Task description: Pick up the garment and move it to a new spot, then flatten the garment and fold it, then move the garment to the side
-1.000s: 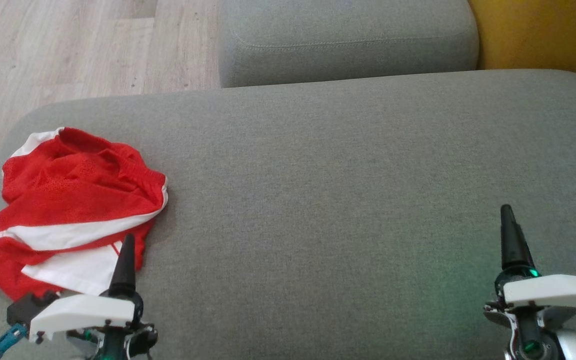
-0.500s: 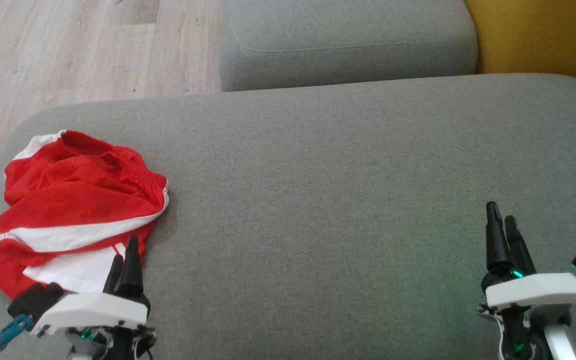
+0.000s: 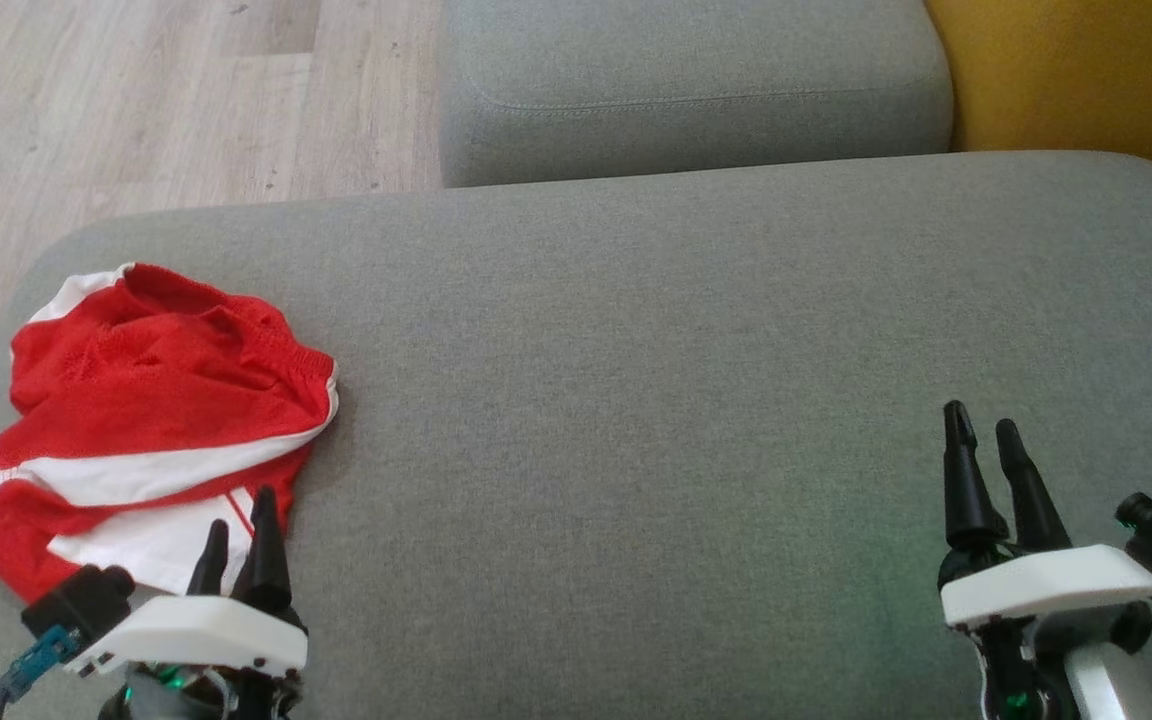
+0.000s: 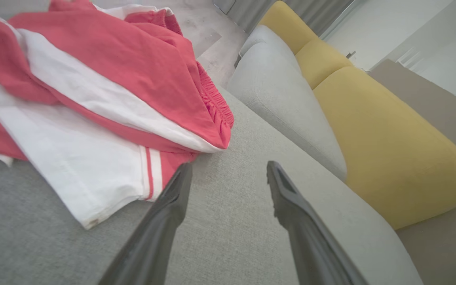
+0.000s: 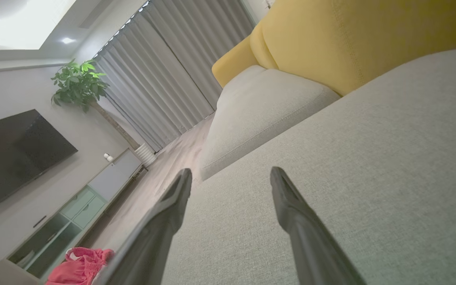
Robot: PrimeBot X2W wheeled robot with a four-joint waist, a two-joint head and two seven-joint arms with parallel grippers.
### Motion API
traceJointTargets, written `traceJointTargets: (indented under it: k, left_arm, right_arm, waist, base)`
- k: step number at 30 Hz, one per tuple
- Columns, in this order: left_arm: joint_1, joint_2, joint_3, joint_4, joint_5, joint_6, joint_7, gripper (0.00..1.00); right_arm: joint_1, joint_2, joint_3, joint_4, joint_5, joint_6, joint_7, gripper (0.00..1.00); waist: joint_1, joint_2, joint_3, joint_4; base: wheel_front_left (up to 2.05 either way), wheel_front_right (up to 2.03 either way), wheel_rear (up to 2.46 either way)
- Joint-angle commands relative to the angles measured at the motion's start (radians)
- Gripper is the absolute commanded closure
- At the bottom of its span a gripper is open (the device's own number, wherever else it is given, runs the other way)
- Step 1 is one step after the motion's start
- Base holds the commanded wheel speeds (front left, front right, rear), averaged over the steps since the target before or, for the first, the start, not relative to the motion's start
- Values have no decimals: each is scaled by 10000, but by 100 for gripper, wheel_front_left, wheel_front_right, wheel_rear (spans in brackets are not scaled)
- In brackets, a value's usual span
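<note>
The garment (image 3: 151, 400), red shorts with white stripes and panels, lies crumpled at the left end of the grey sofa seat (image 3: 636, 400). In the left wrist view the garment (image 4: 93, 91) fills the upper left, its white corner lying just left of my fingers. My left gripper (image 3: 236, 515) hovers open at the garment's near right edge, nothing between its fingers (image 4: 172, 202). My right gripper (image 3: 981, 430) stands open over bare seat at the lower right, far from the garment. The right wrist view catches the garment (image 5: 79, 267) at its bottom left.
A second grey cushion (image 3: 696, 90) sits behind the seat, with a yellow cushion (image 3: 1076, 70) at the back right. Wooden floor (image 3: 136, 100) lies beyond the seat's left and far edges. A television (image 5: 14, 154), a cabinet and a potted plant (image 5: 79, 85) stand across the room.
Both wrists have turned, so each gripper now shows two separate fingers instead of one. The right gripper has shifted a little left. The garment lies unchanged.
</note>
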Motion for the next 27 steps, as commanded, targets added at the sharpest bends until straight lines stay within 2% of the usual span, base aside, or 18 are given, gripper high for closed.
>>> traceJointTargets:
  k: [1,27]
  left_arm:
    - [-349,198,127,-346,277,63,-114,0]
    - [-140,682,-329,-488,3921,738,-903,0]
  right_arm:
    - [-204,-210,195,-372,-322,49,-156,0]
    - [-109,-123,433,28,-3821,66,-952,0]
  waist:
    - [0,0,-5,1]
    - [0,0,-122,7]
  base:
    - [0,0,0]
    - [0,0,0]
